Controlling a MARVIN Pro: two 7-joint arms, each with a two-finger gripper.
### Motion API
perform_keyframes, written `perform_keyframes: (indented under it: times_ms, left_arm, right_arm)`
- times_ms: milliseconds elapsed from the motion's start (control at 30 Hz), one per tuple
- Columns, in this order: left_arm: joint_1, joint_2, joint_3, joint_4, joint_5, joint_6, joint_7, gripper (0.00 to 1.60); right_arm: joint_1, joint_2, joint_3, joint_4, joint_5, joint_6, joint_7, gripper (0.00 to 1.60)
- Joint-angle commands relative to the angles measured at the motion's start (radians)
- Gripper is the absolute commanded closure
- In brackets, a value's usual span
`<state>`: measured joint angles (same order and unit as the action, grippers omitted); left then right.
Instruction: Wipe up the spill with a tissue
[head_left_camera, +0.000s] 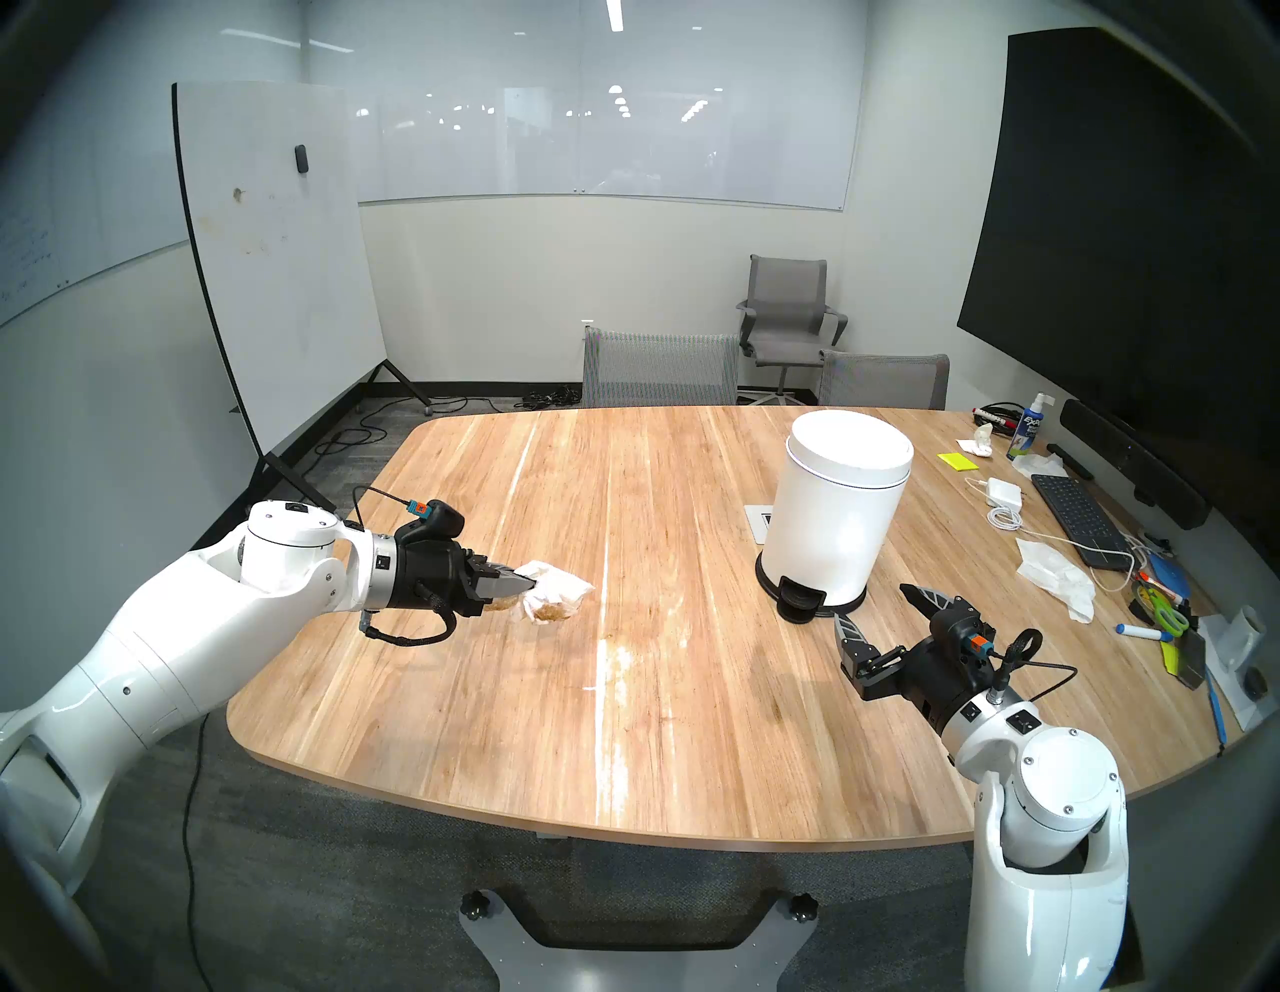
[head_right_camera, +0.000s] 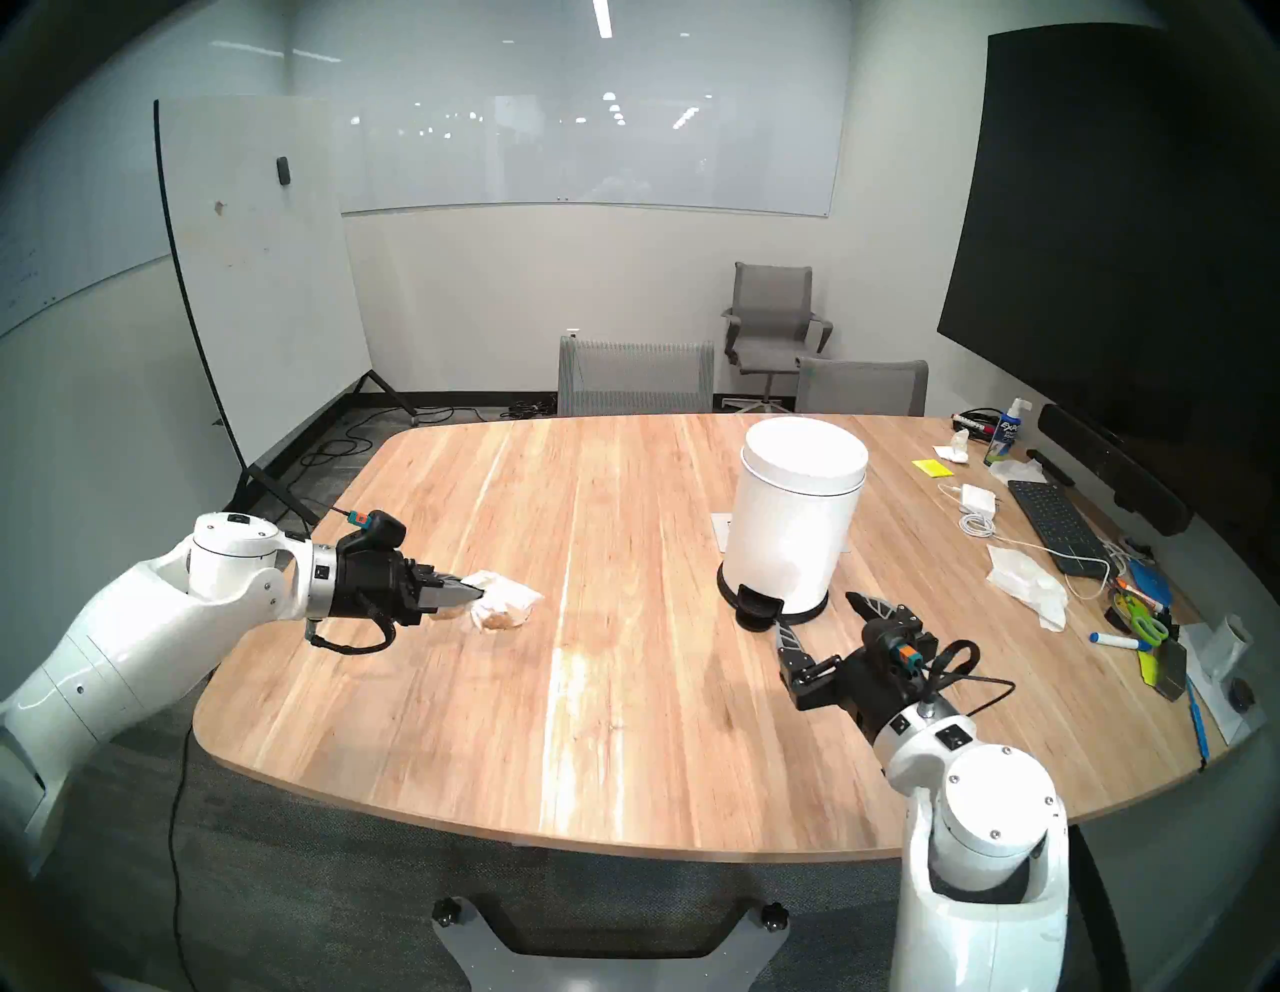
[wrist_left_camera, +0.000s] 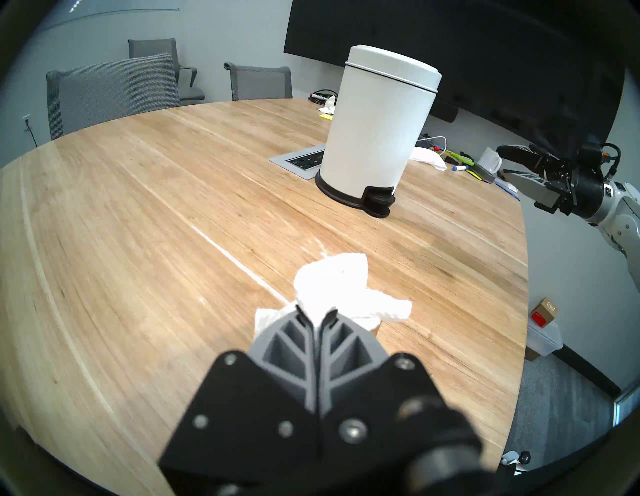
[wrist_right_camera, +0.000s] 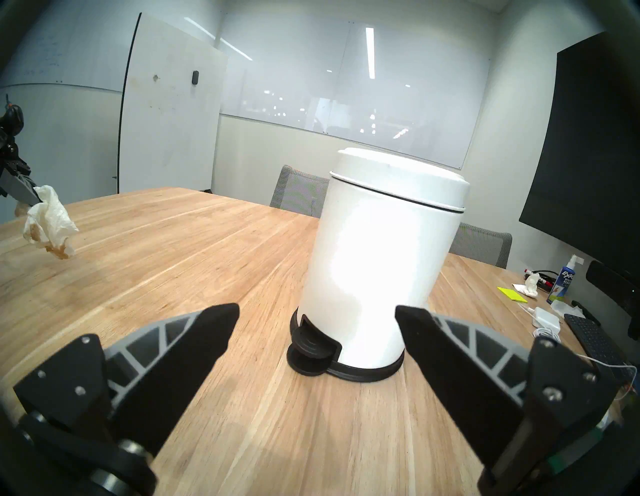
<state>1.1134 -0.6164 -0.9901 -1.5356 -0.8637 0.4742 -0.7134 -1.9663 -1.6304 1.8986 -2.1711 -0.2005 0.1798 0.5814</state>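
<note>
The left gripper (head_left_camera: 530, 587) is held out over the near left of the wooden table (head_left_camera: 692, 748), angled slightly downward, its jaws pinched on a crumpled, brown-stained tissue (head_left_camera: 554, 590) carried clear of the surface. The right gripper (head_left_camera: 874, 611) is held nearly level with its jaws spread wide, aimed at the white pedal bin (head_left_camera: 834, 509). A faint smear of the spill (head_left_camera: 618, 657) is seen mid-table.

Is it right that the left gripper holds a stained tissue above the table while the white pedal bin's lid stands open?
Not quite: the pedal bin has its lid shut, as the right wrist view shows. The left gripper does hold the stained tissue above the table.
</note>
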Motion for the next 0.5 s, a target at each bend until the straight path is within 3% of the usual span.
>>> perform_keyframes:
  times_ms: [0, 467]
  left_arm:
    - [-0.015, -0.002, -0.013, -0.006, -0.005, -0.004, -0.001, 1.6]
    - [-0.015, -0.002, -0.012, -0.006, -0.006, -0.004, 0.0, 1.6]
  right_arm:
    - [0.003, 0.0, -0.002, -0.023, 0.001, -0.001, 0.0, 0.0]
    - [0.003, 0.0, -0.002, -0.023, 0.001, -0.001, 0.0, 0.0]
